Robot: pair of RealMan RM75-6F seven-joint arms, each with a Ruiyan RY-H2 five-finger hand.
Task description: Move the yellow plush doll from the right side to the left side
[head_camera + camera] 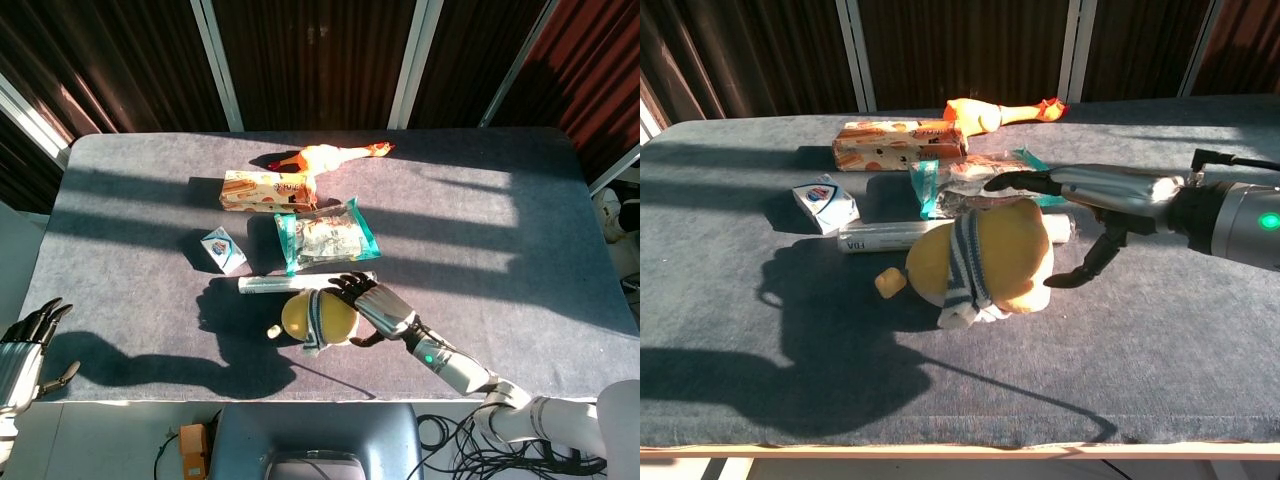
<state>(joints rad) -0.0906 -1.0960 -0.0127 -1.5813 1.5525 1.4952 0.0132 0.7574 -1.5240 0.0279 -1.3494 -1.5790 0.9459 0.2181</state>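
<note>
The yellow plush doll [318, 318] [983, 261], wearing a striped grey-and-white scarf, lies on the dark grey table [500, 250] [1180, 340] near its front edge, just in front of the silver tube [268, 284] [880, 236]. The right hand [372, 305] [1080, 200] is released: its fingers are spread apart just to the right of the doll and above it, the thumb [1080, 268] reaching down beside the doll; whether any fingertip touches the plush cannot be told. Behind the tube lies a clear snack bag with teal edges [325, 235] [975, 180]. To the left of the tube, and apart from it, sits a small blue-and-white packet [223, 249] [824, 203]. Behind the snack bag rests an orange patterned box [265, 190] [900, 143], and behind that box a rubber chicken [330, 156] [995, 113] lies on its side, red head pointing right. The left hand [25, 345] appears only in the head view, well to the left of the doll and off the table's front left corner, holding nothing, with its fingers extended and slightly apart. Strong sunlight casts a dark shadow on the cloth to the left of the doll.
</note>
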